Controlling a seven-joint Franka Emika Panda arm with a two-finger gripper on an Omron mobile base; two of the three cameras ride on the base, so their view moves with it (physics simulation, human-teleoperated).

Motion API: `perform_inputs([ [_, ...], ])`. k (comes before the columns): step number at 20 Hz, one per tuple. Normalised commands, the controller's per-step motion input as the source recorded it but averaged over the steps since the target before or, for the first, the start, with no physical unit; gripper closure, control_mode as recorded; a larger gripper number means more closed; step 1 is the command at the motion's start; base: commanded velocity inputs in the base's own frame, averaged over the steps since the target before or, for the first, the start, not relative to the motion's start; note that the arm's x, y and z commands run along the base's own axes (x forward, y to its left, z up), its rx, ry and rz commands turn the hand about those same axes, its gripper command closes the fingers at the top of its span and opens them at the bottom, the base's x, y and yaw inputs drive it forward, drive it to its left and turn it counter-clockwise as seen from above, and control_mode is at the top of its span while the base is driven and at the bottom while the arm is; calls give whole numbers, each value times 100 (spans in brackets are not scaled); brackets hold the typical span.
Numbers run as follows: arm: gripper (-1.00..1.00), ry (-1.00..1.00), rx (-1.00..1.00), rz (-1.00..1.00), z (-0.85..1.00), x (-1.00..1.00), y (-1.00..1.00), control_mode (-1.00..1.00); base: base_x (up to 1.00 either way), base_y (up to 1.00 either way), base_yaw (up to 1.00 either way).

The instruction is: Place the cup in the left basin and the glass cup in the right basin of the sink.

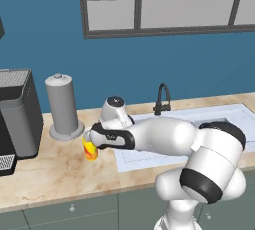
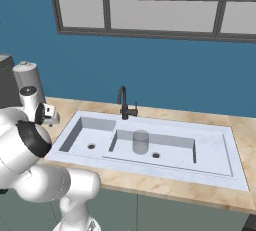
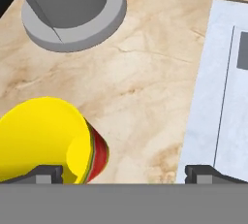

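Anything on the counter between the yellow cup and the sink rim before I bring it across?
Nothing: in the hand view, only bare marbled counter lies between the yellow cup and the sink's flat rim.

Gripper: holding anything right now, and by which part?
Nothing held. In the hand view the gripper is open; the cup sits by one of the fingers, off to one side, not between them.

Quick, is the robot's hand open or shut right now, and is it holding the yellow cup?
Gripper: open, holding nothing. The cup sits by one fingertip on the counter, not between the two.
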Motion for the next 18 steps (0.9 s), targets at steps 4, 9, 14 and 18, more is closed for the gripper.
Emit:
perform_inputs([
  [4, -100, 0, 0, 0, -12, 8, 9, -100, 0, 0, 0],
  [9, -100, 0, 0, 0, -17, 4, 6, -100, 0, 0, 0],
  [14, 100, 0, 0, 0, -21, 0, 4, -100, 0, 0, 0],
  [18, 100, 0, 0, 0, -2, 0, 0, -100, 0, 0, 0],
])
